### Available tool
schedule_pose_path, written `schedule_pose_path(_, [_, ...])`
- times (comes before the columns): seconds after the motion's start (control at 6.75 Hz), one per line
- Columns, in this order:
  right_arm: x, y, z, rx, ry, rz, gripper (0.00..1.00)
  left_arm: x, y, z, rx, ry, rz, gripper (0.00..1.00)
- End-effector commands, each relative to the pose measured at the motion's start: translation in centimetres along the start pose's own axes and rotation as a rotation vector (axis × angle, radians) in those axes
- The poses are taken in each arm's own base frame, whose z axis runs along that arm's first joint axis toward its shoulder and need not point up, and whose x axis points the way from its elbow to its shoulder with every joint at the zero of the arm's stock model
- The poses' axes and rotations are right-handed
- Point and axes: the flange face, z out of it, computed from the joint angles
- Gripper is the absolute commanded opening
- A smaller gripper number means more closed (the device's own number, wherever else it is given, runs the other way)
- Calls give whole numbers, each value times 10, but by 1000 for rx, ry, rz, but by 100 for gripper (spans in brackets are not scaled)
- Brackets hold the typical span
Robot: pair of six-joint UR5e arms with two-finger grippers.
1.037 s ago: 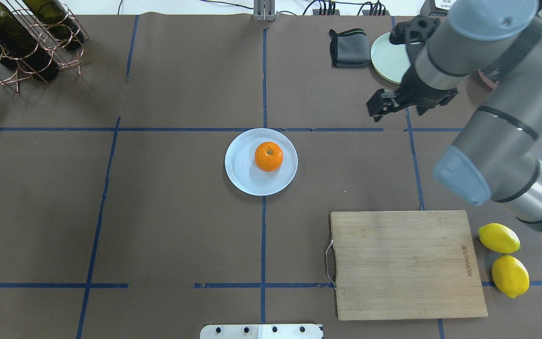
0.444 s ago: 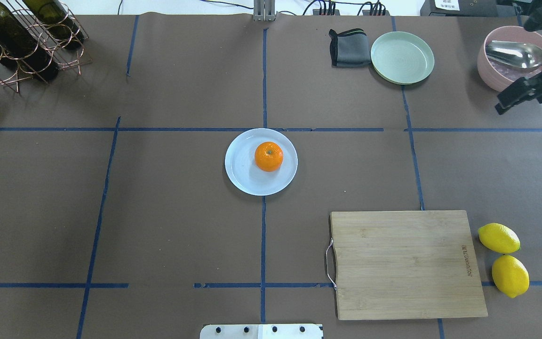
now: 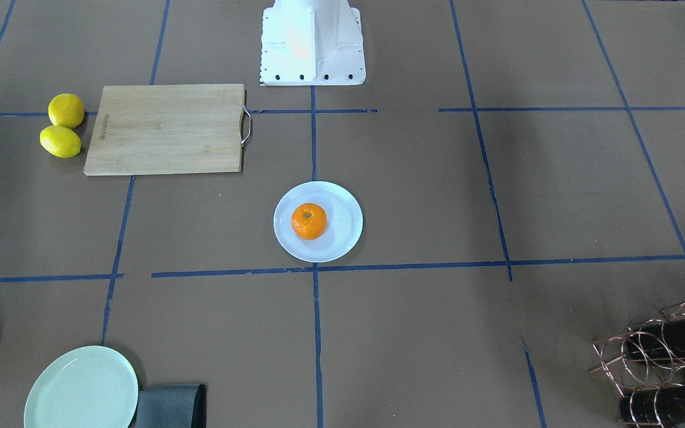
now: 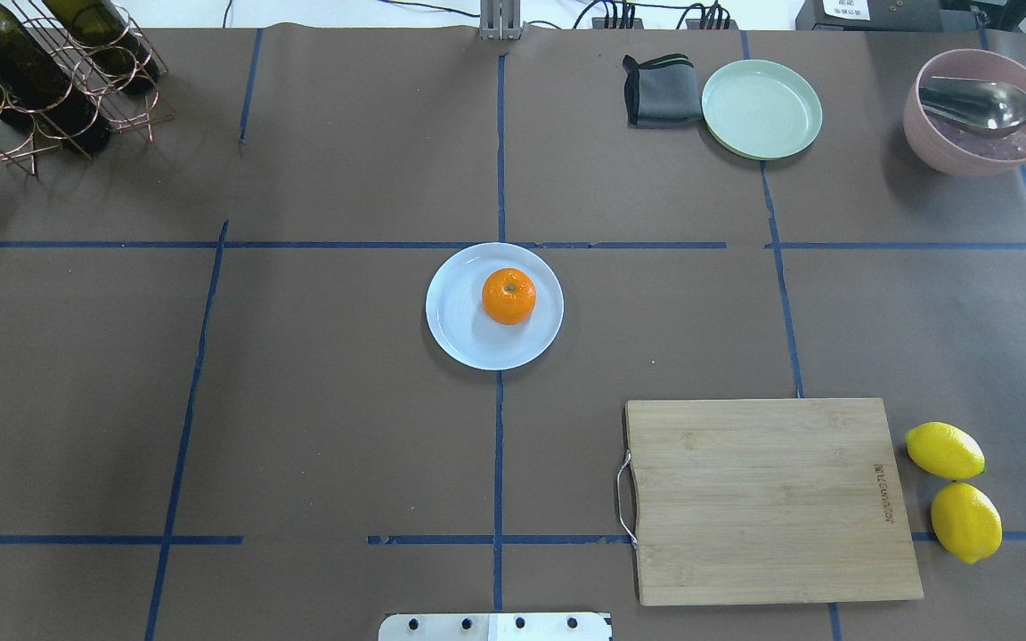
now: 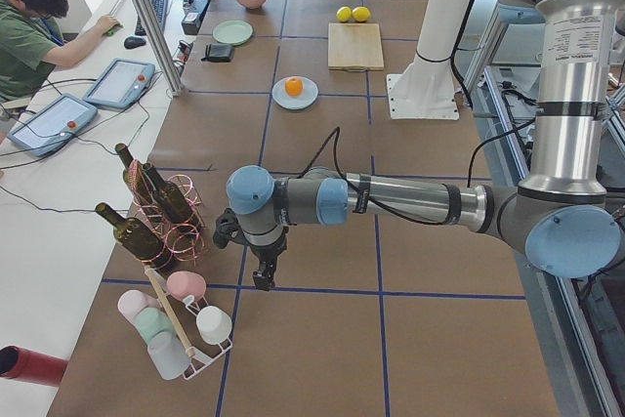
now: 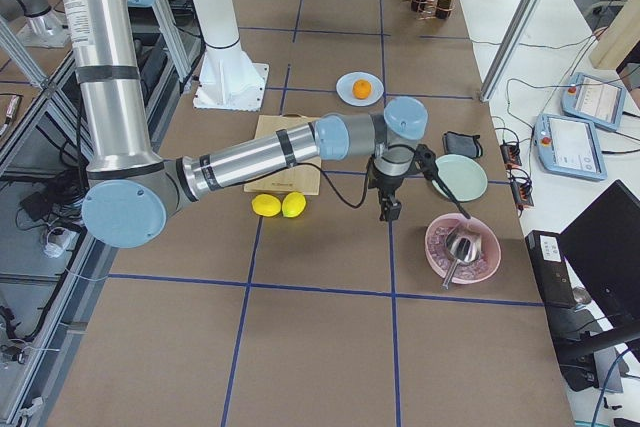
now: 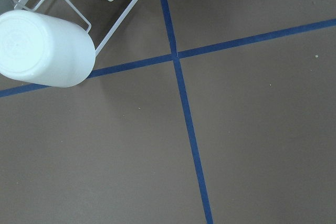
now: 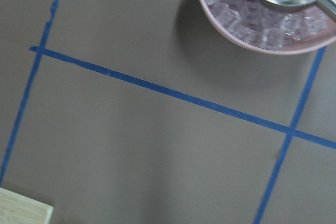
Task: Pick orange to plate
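Orange [image 4: 508, 296] sits inside plate [image 4: 460, 331] rim; left gripper [image 5: 264, 278], right gripper [image 6: 387, 211] hang well away, finger state untellable.

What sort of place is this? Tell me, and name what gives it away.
Probably a robotics lab: a table gridded with blue tape, the left arm and right arm over it, and an operator beside control pendants.

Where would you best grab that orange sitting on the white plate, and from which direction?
Grip the orange across its widest middle, on two opposite sides, coming straight down from above. It sits stem dimple up, round and slightly flattened, so its sides offer even curves. The low rim of the plate would likely hinder a sideways approach, and nothing stands over the fruit.
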Motion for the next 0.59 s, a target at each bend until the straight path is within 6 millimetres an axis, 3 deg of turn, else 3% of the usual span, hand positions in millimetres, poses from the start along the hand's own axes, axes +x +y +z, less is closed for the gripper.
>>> schedule_pose_path(0.0, [71,37,8,-16,-12,89,100,0,0,-1,2,0,0,100])
schedule_pose_path(0.44, [94,79,24,-13,18,130,100,1,0,-1,4,0,2,100])
